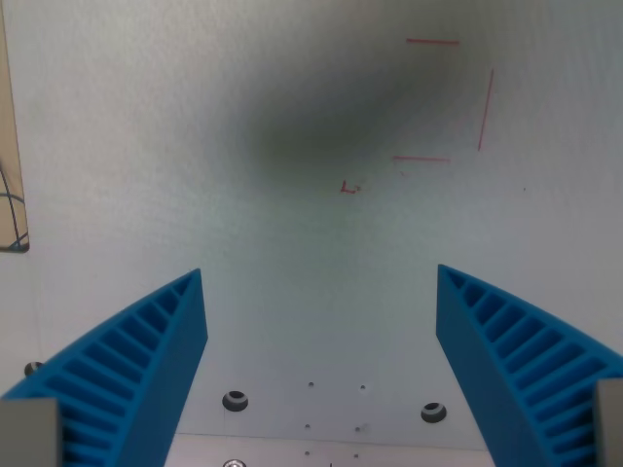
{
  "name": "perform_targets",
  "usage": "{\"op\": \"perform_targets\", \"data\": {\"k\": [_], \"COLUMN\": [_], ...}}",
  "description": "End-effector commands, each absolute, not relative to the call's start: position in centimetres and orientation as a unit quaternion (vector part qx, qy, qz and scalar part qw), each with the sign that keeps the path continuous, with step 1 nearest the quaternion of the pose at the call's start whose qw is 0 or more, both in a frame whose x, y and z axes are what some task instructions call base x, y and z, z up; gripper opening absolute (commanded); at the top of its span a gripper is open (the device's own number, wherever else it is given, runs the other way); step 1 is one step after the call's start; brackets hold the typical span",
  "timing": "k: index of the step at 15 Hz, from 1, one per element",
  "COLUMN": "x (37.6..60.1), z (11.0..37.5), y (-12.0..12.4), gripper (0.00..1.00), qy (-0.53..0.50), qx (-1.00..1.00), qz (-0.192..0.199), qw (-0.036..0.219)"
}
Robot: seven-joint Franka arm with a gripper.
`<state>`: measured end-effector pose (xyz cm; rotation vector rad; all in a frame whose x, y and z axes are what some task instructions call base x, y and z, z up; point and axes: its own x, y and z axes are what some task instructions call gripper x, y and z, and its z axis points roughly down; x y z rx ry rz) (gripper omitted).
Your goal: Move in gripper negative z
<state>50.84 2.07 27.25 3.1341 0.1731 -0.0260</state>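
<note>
My gripper (pixel 321 277) is open, its two blue ribbed fingers (pixel 146 350) spread wide at the bottom left and bottom right of the wrist view, with nothing between them. Below them lies a white table surface (pixel 195 146). Thin red lines (pixel 482 97) drawn on it form part of a rectangle at the upper right, with a small red mark (pixel 348 188) near the middle. A dark soft shadow falls across the surface at the top centre.
The white surface has bolt holes (pixel 235 400) and small dots near its bottom edge. A strip of wood-coloured surface with a dark cable (pixel 12 209) shows along the wrist view's left edge.
</note>
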Motion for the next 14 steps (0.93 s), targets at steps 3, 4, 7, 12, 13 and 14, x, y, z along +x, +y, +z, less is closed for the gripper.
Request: {"op": "perform_targets", "data": {"k": [3, 4, 7, 12, 13, 14], "x": [50.9, 50.9, 50.9, 50.9, 50.9, 50.9], "z": [28.9, 29.4, 30.9, 33.4, 33.9, 34.4], "y": [2.1, 2.1, 2.1, 2.1, 2.1, 2.1], "gripper": [1.00, 1.00, 1.00, 1.00, 1.00, 1.00], "qy": [0.055, 0.055, 0.055, 0.055, 0.055, 0.055], "qx": [0.998, 0.998, 0.998, 0.998, 0.998, 0.998], "qz": [-0.007, -0.007, -0.007, -0.007, -0.007, -0.007], "qw": [0.001, 0.001, 0.001, 0.001, 0.001, 0.001]}}
